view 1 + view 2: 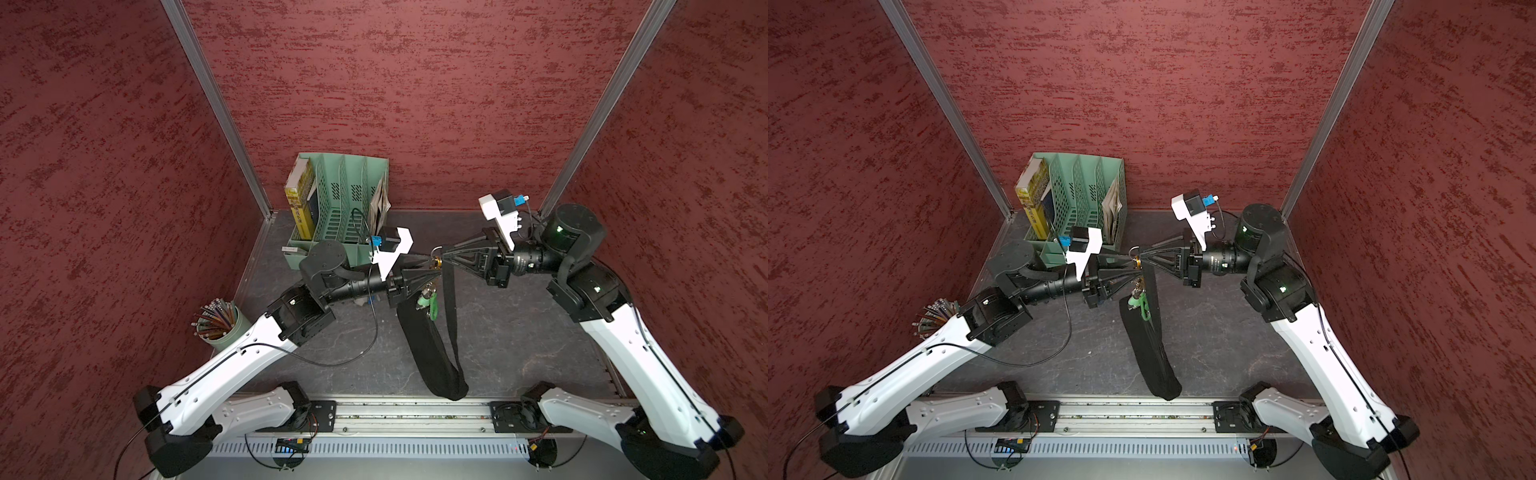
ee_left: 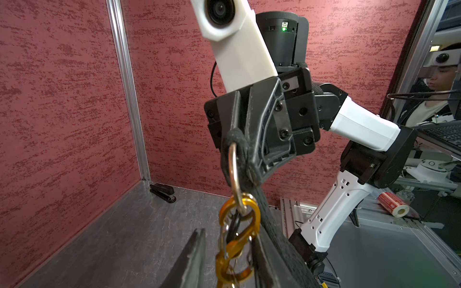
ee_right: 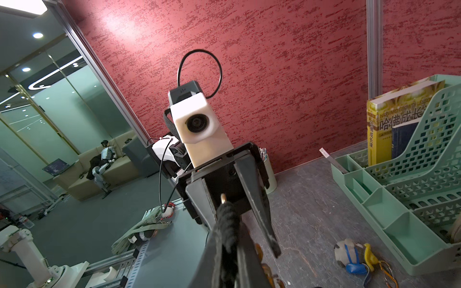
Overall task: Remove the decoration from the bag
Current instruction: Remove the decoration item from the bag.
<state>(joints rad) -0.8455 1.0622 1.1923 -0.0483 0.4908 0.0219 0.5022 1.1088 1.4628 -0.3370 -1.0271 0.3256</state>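
Observation:
The black bag (image 1: 428,353) (image 1: 1148,353) hangs in mid-air over the table's middle, its strap (image 1: 451,307) looping down beside it. My right gripper (image 1: 444,254) (image 3: 229,232) is shut on the strap's fabric loop by a metal ring (image 2: 233,169). An orange carabiner (image 2: 239,224) hangs from that ring. Below it dangles the decoration (image 1: 428,300) (image 1: 1138,301), a small green and white charm. My left gripper (image 1: 430,269) (image 2: 230,239) is open, one finger touching the carabiner and the other a gap away.
A green file organiser (image 1: 345,208) with books stands at the back left, and a cup of pens (image 1: 220,324) at the left edge. A black stapler (image 2: 162,192) lies in a back corner. Another small charm (image 3: 351,254) lies beside the organiser. Red walls enclose three sides.

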